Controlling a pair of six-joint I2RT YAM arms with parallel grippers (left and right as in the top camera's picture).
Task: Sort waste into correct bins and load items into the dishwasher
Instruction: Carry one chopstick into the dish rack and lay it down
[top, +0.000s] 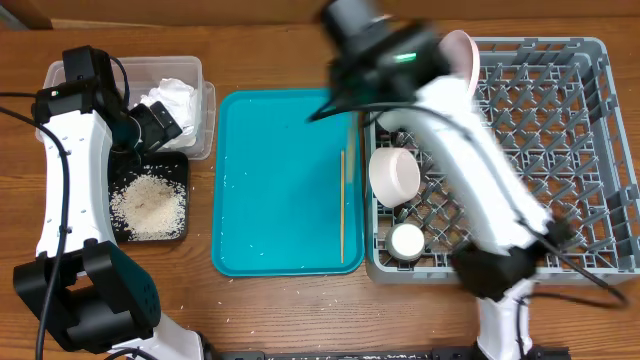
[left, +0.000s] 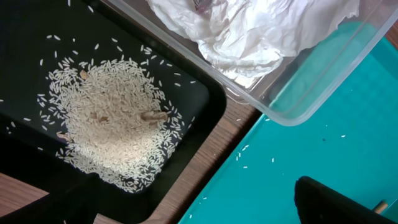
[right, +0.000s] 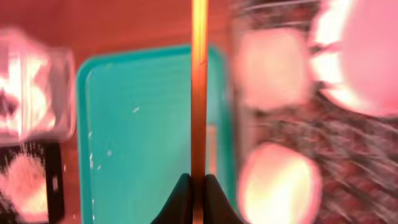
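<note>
**A:** Start big. Where does everything sit?

**B:** The grey dish rack (top: 570, 130) fills the right of the overhead frame. The teal tray (top: 270, 180) lies in the centre of the desk (top: 280, 50). The clear tub (top: 207, 110) and the black tray (top: 178, 165) sit at the left. A pink plate (top: 462, 55), a bowl (top: 395, 175) and a cup (top: 407, 240) stand in the rack's left side.

**A:** And the chopsticks?

**B:** One chopstick (right: 199, 93) runs straight up the middle of the right wrist view. It is a thin, pale-orange wooden stick. The right gripper (right: 198, 190) has its jaws clenched on its lower part. The second chopstick (top: 342, 205) lies along the tray's right edge.

**A:** How will it handle?

**B:** Light, stiff and slim, I judge. It could pivot or slip, so a hold nearer its middle suits it. It might also fall through the rack's lattice floor.

**A:** The left gripper?

**B:** The left gripper (top: 160, 125) hovers over the tub and the black tray. Its jaws are wide open.
</note>
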